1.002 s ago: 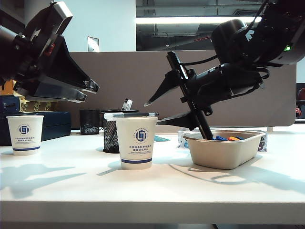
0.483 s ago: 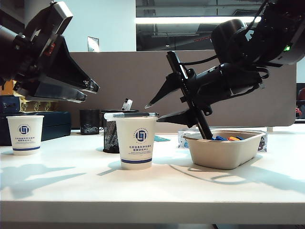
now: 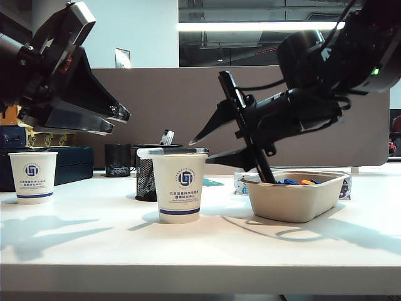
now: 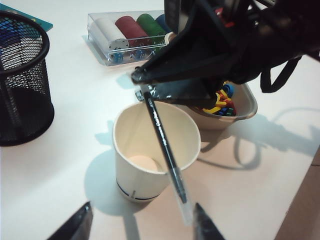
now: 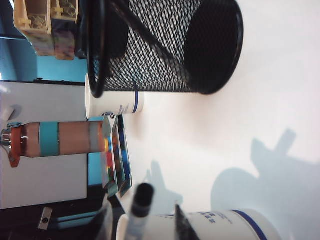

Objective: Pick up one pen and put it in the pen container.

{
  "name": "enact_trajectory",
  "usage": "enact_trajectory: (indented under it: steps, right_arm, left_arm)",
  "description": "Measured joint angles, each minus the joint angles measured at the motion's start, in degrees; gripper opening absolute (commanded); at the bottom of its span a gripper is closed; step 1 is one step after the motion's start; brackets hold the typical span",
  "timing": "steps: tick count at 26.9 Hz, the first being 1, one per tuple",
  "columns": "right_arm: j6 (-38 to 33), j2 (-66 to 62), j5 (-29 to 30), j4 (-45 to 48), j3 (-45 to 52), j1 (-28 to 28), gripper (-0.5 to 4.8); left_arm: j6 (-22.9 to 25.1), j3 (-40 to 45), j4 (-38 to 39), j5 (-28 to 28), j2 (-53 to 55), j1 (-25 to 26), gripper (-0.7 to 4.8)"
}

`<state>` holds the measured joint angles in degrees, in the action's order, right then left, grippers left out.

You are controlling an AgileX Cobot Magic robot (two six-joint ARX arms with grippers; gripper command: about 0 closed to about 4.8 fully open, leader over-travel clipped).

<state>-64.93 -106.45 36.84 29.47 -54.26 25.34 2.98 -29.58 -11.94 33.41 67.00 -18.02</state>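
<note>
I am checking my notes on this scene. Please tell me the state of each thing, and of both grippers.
paper cup: upright, empty.
pen: lying across the paper cup's rim.
pen container: upright.
left gripper: open, raised at the left.
right gripper: fingers either side of the pen's end; grip unclear.

Left hand (image 3: 119,119) raised, fingers spread wide; right hand (image 3: 202,147) lower, fingers parted, angled downward.

surface: white table (image 3: 207,251); on it: two paper cups (image 3: 179,187); mesh pen container (image 3: 145,179); beige tray (image 3: 294,195)
</note>
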Motion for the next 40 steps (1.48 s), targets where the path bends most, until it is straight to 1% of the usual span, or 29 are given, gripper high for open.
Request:
enact_trajectory:
  steps: [7, 13, 14, 26, 29, 33, 40]
  right_arm:
    - [-1.05, -1.51, 1.40, 0.61, -2.78, 0.57, 1.53]
    - [-1.05, -1.49, 1.38, 1.46, -3.58, 0.63, 0.84]
    - [-1.07, -1.49, 1.38, 1.40, -3.58, 0.63, 0.81]
    - [-1.07, -1.51, 1.40, 1.16, -3.58, 0.66, 0.87]
    - [-1.05, -1.51, 1.40, 0.94, -3.58, 0.66, 1.17]
    - [-0.92, -1.70, 1.40, -0.87, -3.58, 0.66, 1.17]
    - [-0.72, -2.43, 1.38, -1.33, -3.58, 0.66, 1.17]
  left_arm:
    - [0.00, 0.00, 0.28, 0.00, 0.00, 0.02, 2.51]
    - [0.00, 0.00, 0.90, 0.00, -0.02, 0.00, 2.51]
    - [0.00, 0.00, 0.96, 0.00, -0.02, 0.00, 2.51]
    - [0.00, 0.00, 1.07, -0.02, 0.00, 0.00, 2.51]
    - [0.00, 0.00, 1.07, -0.02, 0.00, 0.00, 2.51]
    - [0.00, 0.00, 1.07, -0.02, 0.00, 0.00, 2.51]
    - [0.00, 0.00, 1.07, -0.02, 0.00, 0.00, 2.51]
